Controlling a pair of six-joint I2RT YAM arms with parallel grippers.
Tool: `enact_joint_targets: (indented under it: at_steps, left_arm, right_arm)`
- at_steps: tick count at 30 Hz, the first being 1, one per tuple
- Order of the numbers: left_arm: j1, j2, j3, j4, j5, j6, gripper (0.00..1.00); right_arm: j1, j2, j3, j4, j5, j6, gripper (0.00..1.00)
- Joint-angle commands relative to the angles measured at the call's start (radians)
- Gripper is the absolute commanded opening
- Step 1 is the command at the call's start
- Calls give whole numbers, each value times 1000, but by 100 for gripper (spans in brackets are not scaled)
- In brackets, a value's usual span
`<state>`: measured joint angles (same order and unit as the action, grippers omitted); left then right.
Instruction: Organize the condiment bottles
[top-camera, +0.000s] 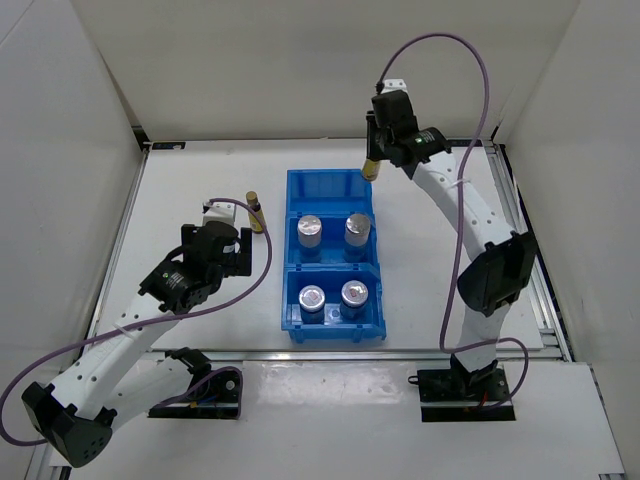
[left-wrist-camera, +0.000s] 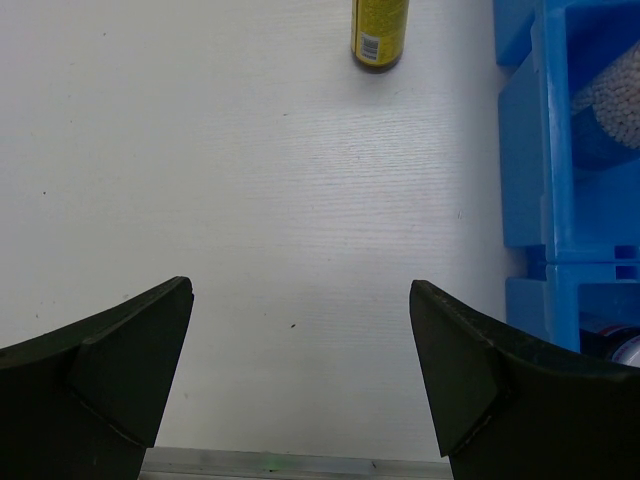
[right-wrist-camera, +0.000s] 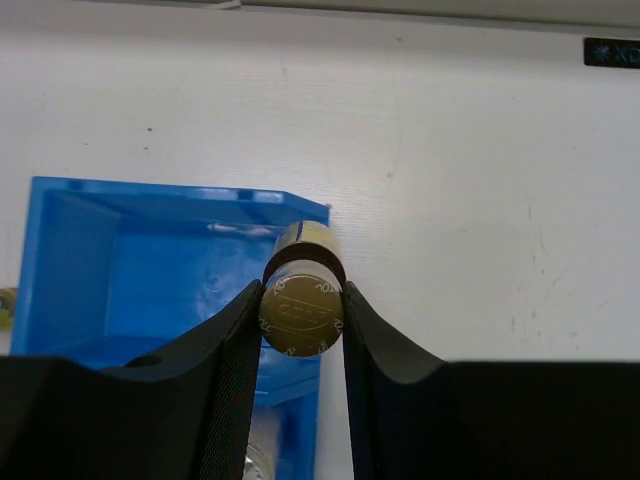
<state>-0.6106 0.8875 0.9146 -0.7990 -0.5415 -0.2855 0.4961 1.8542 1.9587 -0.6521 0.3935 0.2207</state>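
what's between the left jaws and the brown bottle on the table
Nothing visible. Only bare table lies between the open left jaws and the brown bottle; the blue bin sits off to the right.

Probably a robotics lab cell: plain white panel walls (top-camera: 300, 60) box in a white table (top-camera: 200, 180).

Stubby jars (top-camera: 310, 228) with round silver lids: four.
Slim brown bottles (top-camera: 255, 213) with yellow labels and gold caps: two.
Small bottles of both kinds together: six.
Blue plastic bin (top-camera: 325, 190): one, divided into three compartments.
Compartments holding jars: two, with two jars each.
Robot arms (top-camera: 465, 215): two.
Purple cables (top-camera: 437, 37): two, one to each arm.
White table (top-camera: 200, 170): one.
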Motion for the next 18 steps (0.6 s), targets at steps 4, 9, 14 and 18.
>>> enact_joint_targets:
  at_steps: [4,9,14,18]
  left_arm:
    - [-2,-5,10,15,-8,0,100]
    - [-2,-5,10,15,-8,0,100]
    - [-2,-5,10,15,-8,0,100]
    - [-2,-5,10,15,-8,0,100]
  right_arm:
    - [59,92,101,28,-38,-44,0]
    - [70,175,123,19,-91,-24,0]
    - [70,232,123,19,-120,-14,0]
    - [70,257,111,19,-120,-14,4]
